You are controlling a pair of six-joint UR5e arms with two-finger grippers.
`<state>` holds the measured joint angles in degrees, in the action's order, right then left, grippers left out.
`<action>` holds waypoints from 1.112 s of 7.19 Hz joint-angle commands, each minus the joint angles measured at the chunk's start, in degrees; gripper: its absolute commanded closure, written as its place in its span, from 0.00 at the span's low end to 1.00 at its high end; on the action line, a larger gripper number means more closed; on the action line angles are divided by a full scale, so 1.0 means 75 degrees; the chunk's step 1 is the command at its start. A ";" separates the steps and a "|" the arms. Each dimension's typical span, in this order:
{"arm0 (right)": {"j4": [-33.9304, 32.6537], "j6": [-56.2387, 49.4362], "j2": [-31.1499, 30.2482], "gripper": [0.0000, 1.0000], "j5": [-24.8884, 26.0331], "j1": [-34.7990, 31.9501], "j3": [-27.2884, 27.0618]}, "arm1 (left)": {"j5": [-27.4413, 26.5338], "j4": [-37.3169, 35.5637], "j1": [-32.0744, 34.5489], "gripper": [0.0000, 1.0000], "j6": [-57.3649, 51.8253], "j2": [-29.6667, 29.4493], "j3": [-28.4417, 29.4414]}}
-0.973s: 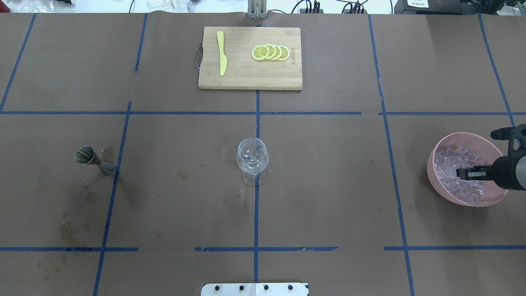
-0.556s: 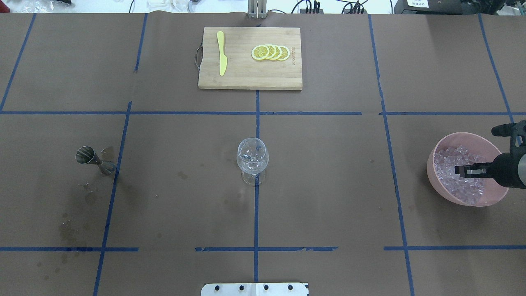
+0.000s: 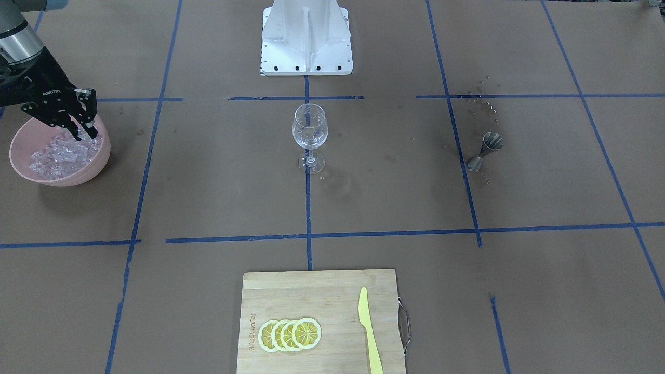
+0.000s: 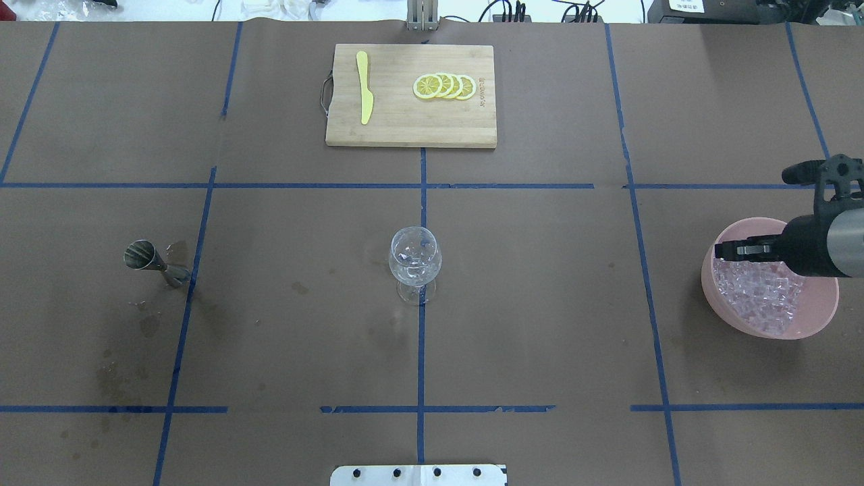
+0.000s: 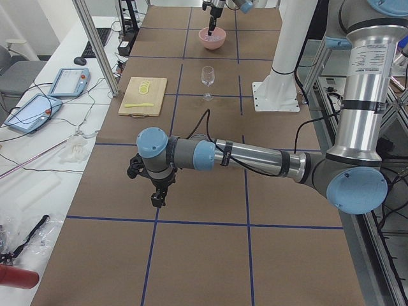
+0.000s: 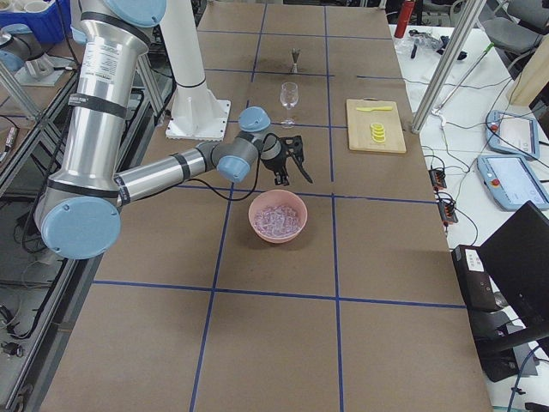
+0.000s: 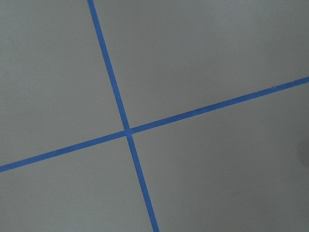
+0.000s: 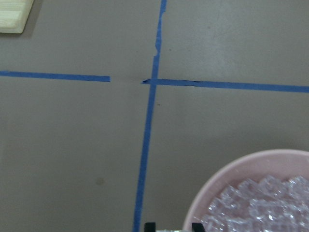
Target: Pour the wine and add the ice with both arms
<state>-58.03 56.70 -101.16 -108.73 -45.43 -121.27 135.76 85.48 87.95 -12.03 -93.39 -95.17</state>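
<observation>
Pink bowl (image 4: 707, 273) holds heaped ice (image 4: 759, 297); my right hand (image 4: 721, 250) above it is clamped; whether my left hand (image 5: 157, 199) is, I cannot tell.

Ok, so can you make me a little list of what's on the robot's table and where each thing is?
wine glass: upright, middle of the table; contents too clear to tell
jigger: standing on the robot's left side
pink bowl: robot's right side, full of ice
right gripper: above the bowl's edge; can't tell if it holds ice
left gripper: over the table's left end; open or shut unclear
cutting board: far side, holding lemon slices and a yellow knife
</observation>
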 commanded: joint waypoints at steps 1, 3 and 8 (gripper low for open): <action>-0.2037 0.0103 0.1365 1.00 -0.0022 0.0057 -0.0596 | -0.0311 0.0122 0.0050 0.00 -0.0864 0.0508 -0.0130; -0.4181 0.0929 0.3177 1.00 0.0059 0.0570 -0.1044 | -0.0312 0.0123 0.0074 0.00 -0.0975 0.0792 -0.0387; -0.7134 0.2002 0.7532 1.00 0.1323 0.1978 0.0568 | -0.0300 0.0123 0.0062 0.00 -0.0939 0.0757 -0.0389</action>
<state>-110.67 71.21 -49.06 -100.57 -32.23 -120.74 133.50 86.40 88.42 -19.06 -87.65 -98.06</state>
